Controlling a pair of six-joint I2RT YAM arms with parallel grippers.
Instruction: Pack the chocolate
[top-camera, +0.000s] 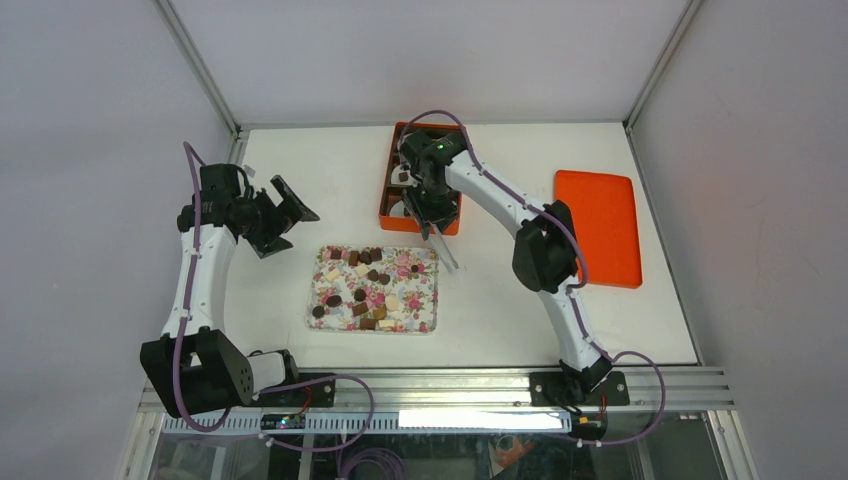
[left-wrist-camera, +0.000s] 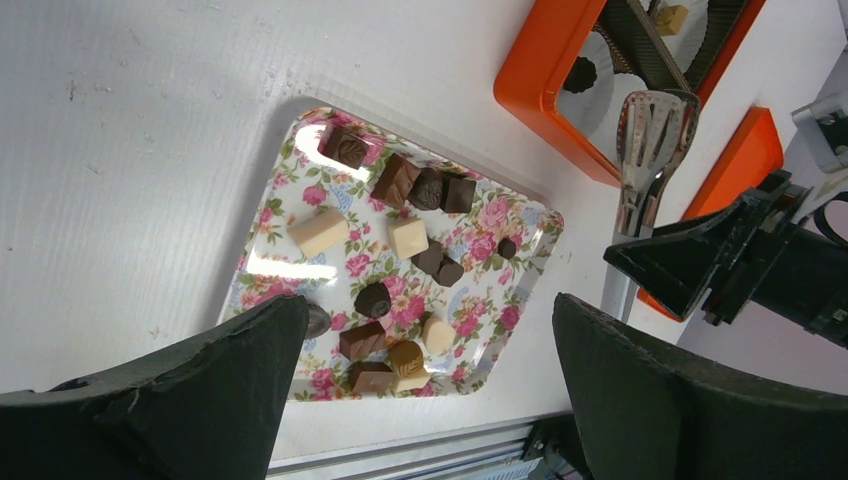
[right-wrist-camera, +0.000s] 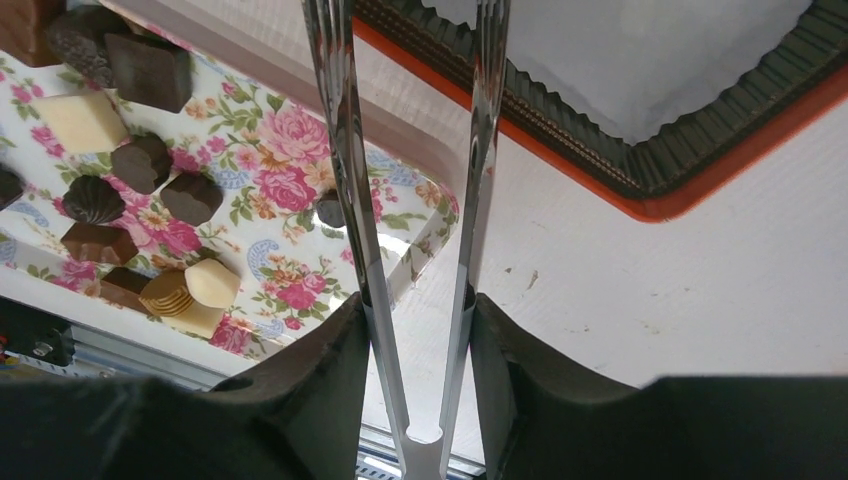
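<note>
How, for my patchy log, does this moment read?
left gripper: open, beside tray | right gripper: shut on tongs, over box | chocolates: mostly on tray

My right pincer (right-wrist-camera: 415, 345), matt black plastic, grips slim silver metal tongs (right-wrist-camera: 340, 150), mirror-polished. Glossy: rectangular floral tray (right-wrist-camera: 270, 270). Matt, lightly scuffed: white surface (right-wrist-camera: 700, 290).

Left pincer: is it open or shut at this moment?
Open. In the left wrist view the left pincer has its two fingers wide apart, nothing between them; the floral tray shows through the gap.
</note>
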